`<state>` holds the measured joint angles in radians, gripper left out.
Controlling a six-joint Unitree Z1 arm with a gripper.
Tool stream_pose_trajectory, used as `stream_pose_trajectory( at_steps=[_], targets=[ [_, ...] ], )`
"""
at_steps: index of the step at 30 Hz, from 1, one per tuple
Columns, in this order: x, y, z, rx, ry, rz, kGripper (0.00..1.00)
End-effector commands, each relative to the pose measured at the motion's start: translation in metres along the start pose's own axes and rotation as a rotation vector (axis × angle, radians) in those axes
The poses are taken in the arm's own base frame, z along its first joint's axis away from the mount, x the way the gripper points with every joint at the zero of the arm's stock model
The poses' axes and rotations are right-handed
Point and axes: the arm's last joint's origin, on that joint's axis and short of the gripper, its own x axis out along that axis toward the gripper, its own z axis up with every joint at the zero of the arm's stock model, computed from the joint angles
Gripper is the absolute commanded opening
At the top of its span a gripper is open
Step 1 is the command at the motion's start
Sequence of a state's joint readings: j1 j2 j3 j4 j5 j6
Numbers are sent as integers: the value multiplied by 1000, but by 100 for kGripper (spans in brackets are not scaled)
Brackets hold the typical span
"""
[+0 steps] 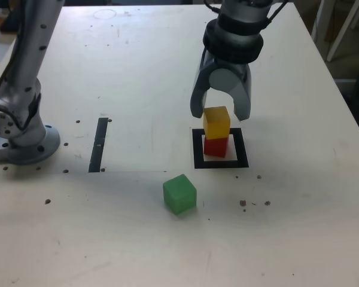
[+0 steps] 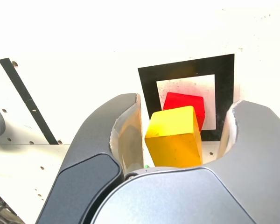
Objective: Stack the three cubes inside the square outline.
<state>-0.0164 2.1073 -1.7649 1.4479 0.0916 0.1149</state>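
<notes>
The pincer (image 1: 220, 112) hangs over the square outline (image 1: 197, 149) with its jaws spread, and the yellow cube (image 1: 216, 122) sits between them. In the wrist view a gap shows on each side between the yellow cube (image 2: 173, 137) and the inner faces of the jaws, so the pincer (image 2: 184, 126) is released and grips nothing.

Much is covered. The yellow cube rests on the red cube (image 1: 215, 146), and only the red cube's lower front shows in the exterior view; in the wrist view just a corner and part of the top of the red cube (image 2: 186, 103) peek past the yellow one. The yellow cube sits slightly askew on it. The red cube stands on the pale centre of the square outline (image 2: 186, 70), whose near edge is partly hidden behind the yellow cube in the wrist view.

The green cube (image 1: 179, 194) lies alone on the table (image 1: 137, 72), outside the outline, well apart from the pincer on the near side. In the wrist view it is only a tiny green sliver beside the yellow cube's base.

A narrow black strip (image 1: 99, 144) lies off to the exterior view's left of the pincer, beside the arm's base (image 1: 24, 140). The arm's upper part is cut off at the frame's top.
</notes>
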Motion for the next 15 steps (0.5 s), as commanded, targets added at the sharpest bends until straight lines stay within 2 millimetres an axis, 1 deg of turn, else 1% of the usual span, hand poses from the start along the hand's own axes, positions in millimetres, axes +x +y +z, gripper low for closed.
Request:
stream_pose_trajectory(
  at_steps=[1, 8, 11, 15],
  targets=[
    [-8, 1, -5, -11, -20, 9, 98],
    [-29, -3, -26, -49, -62, 58, 99],
    [-38, -10, -37, -72, -75, 73, 99],
    [-44, -23, -48, -105, -81, 78, 99]
  ],
)
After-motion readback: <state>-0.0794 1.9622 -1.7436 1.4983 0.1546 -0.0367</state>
